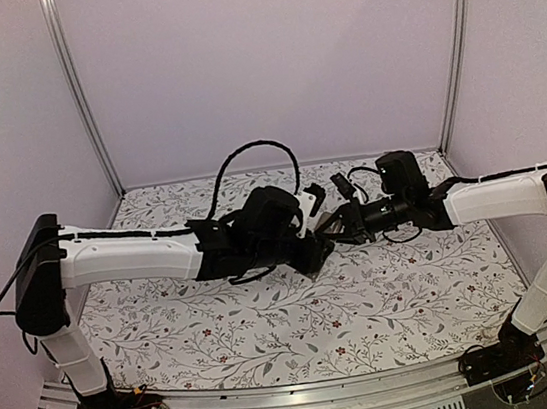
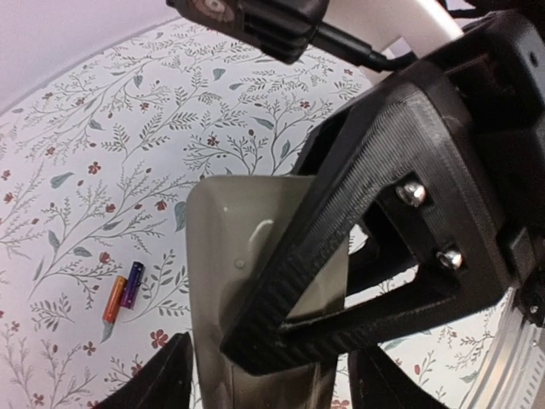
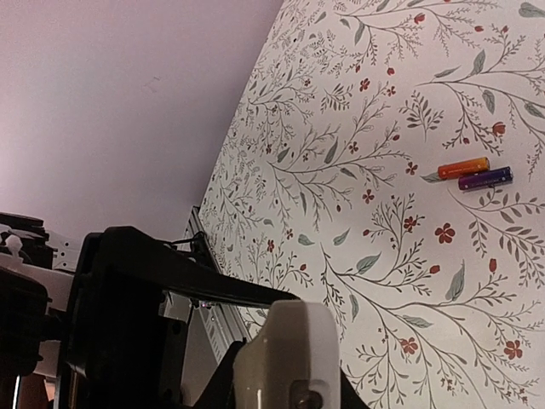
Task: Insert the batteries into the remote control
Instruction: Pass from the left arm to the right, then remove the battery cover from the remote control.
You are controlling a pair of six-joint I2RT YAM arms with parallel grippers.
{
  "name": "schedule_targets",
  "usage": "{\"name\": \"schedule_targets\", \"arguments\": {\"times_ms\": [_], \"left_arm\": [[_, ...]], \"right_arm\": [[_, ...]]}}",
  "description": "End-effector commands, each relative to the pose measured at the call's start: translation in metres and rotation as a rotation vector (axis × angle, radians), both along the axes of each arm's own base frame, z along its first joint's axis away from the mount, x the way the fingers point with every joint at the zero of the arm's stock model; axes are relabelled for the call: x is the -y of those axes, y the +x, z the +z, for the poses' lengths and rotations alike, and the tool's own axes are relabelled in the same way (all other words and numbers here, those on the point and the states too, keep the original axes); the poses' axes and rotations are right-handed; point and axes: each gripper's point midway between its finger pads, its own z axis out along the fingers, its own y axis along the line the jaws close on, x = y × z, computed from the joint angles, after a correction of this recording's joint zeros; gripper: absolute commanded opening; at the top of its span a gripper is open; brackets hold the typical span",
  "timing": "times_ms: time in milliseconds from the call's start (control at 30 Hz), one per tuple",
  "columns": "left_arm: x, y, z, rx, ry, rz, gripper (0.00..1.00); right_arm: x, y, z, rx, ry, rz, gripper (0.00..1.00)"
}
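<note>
Lilac walls, floral surface (image 1: 269,326). Above its middle, toward the far edge, left gripper (image 1: 310,252) is opening and right gripper (image 1: 345,223) seems clamped on the smooth grey-beige remote control (image 2: 247,247). Two batteries (image 3: 464,167), slick little cylinders, lie side by side below. Likely a regrasp; next, one gripper must fetch a battery.

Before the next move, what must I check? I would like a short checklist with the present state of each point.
1. Remote control held by the left gripper: not ok, it sits between the opening fingers.
2. Right gripper grip on the remote control: ok, it seems clamped on it.
3. Batteries loaded: not ok, both lie side by side on the table.
4. Battery recess open: cannot tell.
5. One gripper free for a battery: not ok, both are at the remote control.
</note>
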Motion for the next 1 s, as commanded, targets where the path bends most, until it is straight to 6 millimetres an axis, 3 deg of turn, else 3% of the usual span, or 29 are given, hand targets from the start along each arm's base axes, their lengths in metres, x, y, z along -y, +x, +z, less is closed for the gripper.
{"name": "schedule_targets", "arguments": {"times_ms": [0,67,100,267,367,500,700,967], "left_arm": [[-0.006,-0.012,0.023,0.022,-0.02,-0.028,0.74],[-0.014,-0.015,0.033,0.043,-0.025,-0.042,0.97],[-0.018,-0.019,0.04,0.058,-0.031,-0.055,0.99],[-0.05,-0.028,0.067,0.175,-0.011,-0.097,1.0],[-0.07,-0.032,0.06,0.25,0.066,-0.119,1.0],[-0.082,-0.056,0.047,0.368,0.17,-0.268,0.99],[-0.082,-0.09,0.035,0.566,0.249,-0.448,0.92],[-0.059,-0.095,0.029,0.561,0.175,-0.466,0.86]], "right_arm": [[-0.007,-0.001,0.026,0.043,0.056,0.032,0.04],[-0.006,-0.002,0.03,0.044,0.062,0.037,0.0],[-0.004,-0.003,0.029,0.04,0.062,0.041,0.0],[0.006,-0.01,0.025,0.026,0.07,0.08,0.0],[0.009,-0.02,0.022,0.038,0.067,0.13,0.0],[0.013,-0.034,0.017,0.052,0.058,0.197,0.0],[0.014,-0.049,0.018,0.067,0.07,0.281,0.0],[0.007,-0.06,0.012,0.076,0.044,0.328,0.0]]}}
